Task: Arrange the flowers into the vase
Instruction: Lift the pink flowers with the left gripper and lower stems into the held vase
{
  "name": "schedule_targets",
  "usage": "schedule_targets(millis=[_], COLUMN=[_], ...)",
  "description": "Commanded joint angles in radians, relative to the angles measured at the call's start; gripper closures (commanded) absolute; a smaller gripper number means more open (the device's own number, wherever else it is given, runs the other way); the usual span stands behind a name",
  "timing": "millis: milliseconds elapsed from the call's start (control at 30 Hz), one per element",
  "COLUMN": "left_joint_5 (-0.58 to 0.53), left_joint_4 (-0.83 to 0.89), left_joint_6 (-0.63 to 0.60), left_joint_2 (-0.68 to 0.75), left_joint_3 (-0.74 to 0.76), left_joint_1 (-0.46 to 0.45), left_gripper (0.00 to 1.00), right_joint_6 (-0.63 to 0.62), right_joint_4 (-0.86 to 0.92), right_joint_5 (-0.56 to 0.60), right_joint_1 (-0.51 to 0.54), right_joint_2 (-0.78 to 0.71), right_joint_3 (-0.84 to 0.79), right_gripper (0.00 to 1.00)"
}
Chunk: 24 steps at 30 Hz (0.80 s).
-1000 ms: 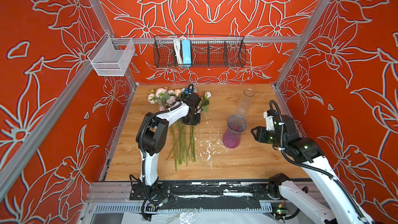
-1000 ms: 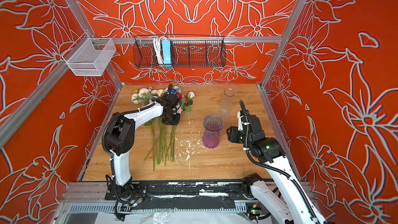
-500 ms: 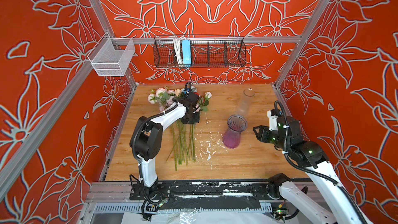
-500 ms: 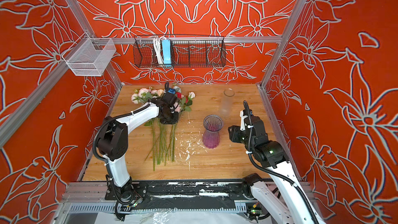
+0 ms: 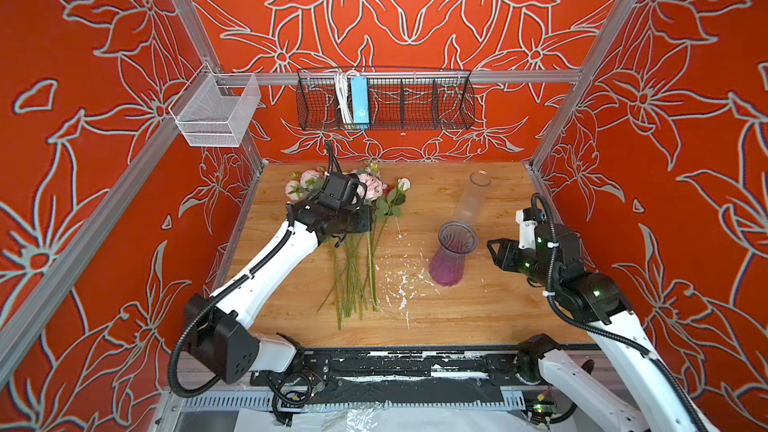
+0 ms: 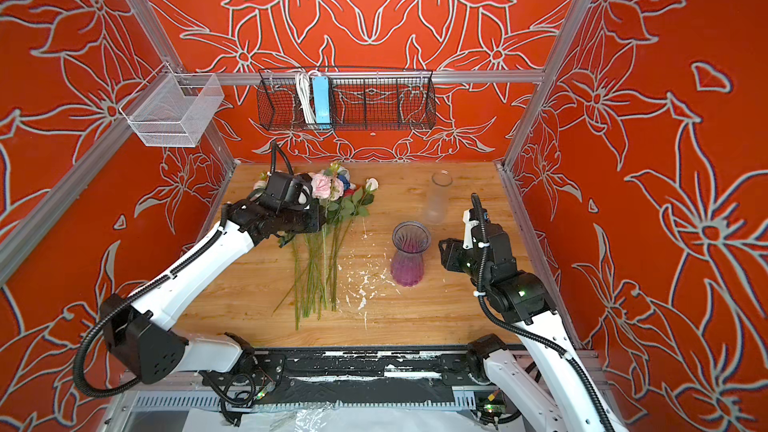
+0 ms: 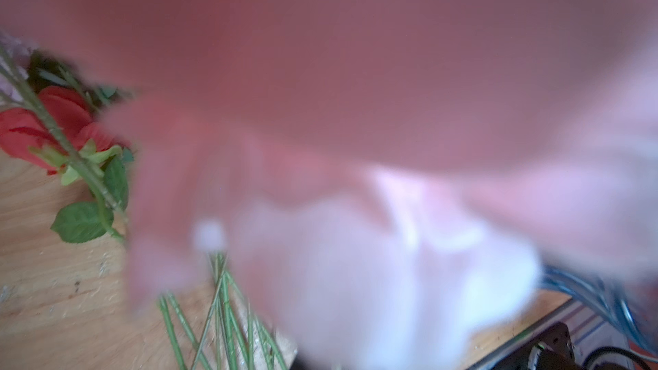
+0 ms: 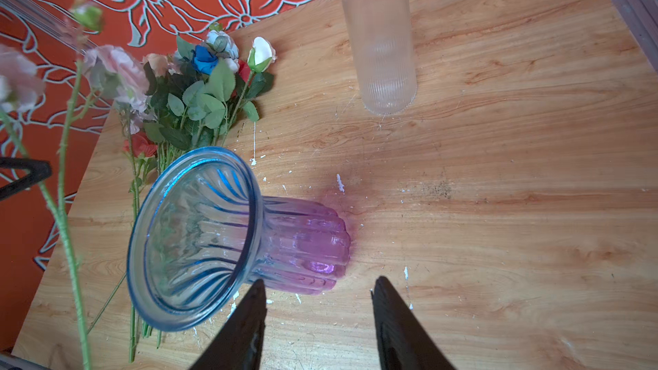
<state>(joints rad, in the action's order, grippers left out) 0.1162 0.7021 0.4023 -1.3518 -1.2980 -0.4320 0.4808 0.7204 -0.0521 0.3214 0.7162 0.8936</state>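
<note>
The flowers (image 5: 356, 280) lie in a bunch left of centre, blooms toward the back wall, seen in both top views (image 6: 320, 276). My left gripper (image 5: 366, 218) (image 6: 318, 220) is raised high over their upper stems, shut on a pink flower's stem. In the right wrist view that pink flower (image 8: 114, 69) stands raised off the table. A blurred pink bloom (image 7: 356, 101) fills the left wrist view and hides the jaws; a red rose (image 7: 42, 126) shows beside it. The purple vase (image 5: 453, 255) (image 6: 409, 255) (image 8: 228, 236) with a blue rim stands upright. My right gripper (image 5: 494, 253) (image 6: 444, 253) (image 8: 318, 286) hovers open, just right of it.
A clear ribbed glass cylinder (image 5: 471, 197) (image 6: 438, 197) (image 8: 381, 40) stands behind the vase. White flecks (image 5: 399, 288) dot the wooden table. A black wire basket (image 5: 384, 99) and a white mesh basket (image 5: 216, 112) hang on the walls.
The left gripper has closed on the stems while the left arm's elbow sank low toward the front left. The right gripper has drifted slightly away from the vase.
</note>
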Motion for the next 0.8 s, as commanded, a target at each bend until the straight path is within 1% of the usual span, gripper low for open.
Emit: schedule_targets(millis=[0,67,133,200,267,300,333,367,400,467,567,767], left_joint_5=[0.048,0.096,0.134,0.172,0.223,0.250,0.284,0.322,0.343,0.380,0.406,0.421], left_joint_4=[-0.084,-0.189,-0.287,-0.390,-0.499,-0.551,-0.596,-0.635,-0.658,-0.690,-0.735,-0.811], left_joint_6=[-0.025,-0.028,-0.021,-0.019,-0.014,-0.008,0.000,0.008,0.015,0.025,0.046,0.070], left_joint_2=[0.100,0.168,0.227,0.271,0.293,0.295,0.292,0.283,0.273,0.237,0.172,0.045], left_joint_3=[0.050,0.100,0.142,0.174,0.196,0.200,0.194,0.182,0.166,0.128,0.081,-0.001], left_joint_1=[-0.002,-0.002,-0.002,-0.002,-0.004,-0.008,-0.012,-0.017,-0.025,-0.048,-0.095,-0.183], left_gripper=[1.00,1.00,1.00,1.00,1.00,1.00,1.00,1.00,1.00,1.00,1.00,1.00], right_joint_6=[0.004,-0.004,0.000,-0.008,-0.021,-0.015,0.011,0.051,0.074,0.062,0.002,-0.089], right_joint_4=[-0.062,-0.096,-0.135,-0.186,-0.274,-0.331,-0.399,-0.471,-0.523,-0.552,-0.507,-0.474], right_joint_5=[-0.068,-0.102,-0.120,-0.169,-0.301,-0.414,-0.521,-0.598,-0.637,-0.663,-0.669,-0.635], right_joint_1=[-0.002,-0.002,-0.002,-0.002,-0.003,-0.003,-0.001,0.003,0.006,0.017,0.041,0.110], right_joint_2=[-0.022,-0.037,-0.052,-0.071,-0.095,-0.100,-0.095,-0.086,-0.081,-0.062,0.004,0.137], right_joint_3=[-0.008,-0.014,-0.020,-0.026,-0.046,-0.051,-0.053,-0.057,-0.062,-0.042,0.027,0.113], right_gripper=[0.50,0.49,0.43,0.39,0.34,0.34,0.34,0.35,0.35,0.35,0.36,0.36])
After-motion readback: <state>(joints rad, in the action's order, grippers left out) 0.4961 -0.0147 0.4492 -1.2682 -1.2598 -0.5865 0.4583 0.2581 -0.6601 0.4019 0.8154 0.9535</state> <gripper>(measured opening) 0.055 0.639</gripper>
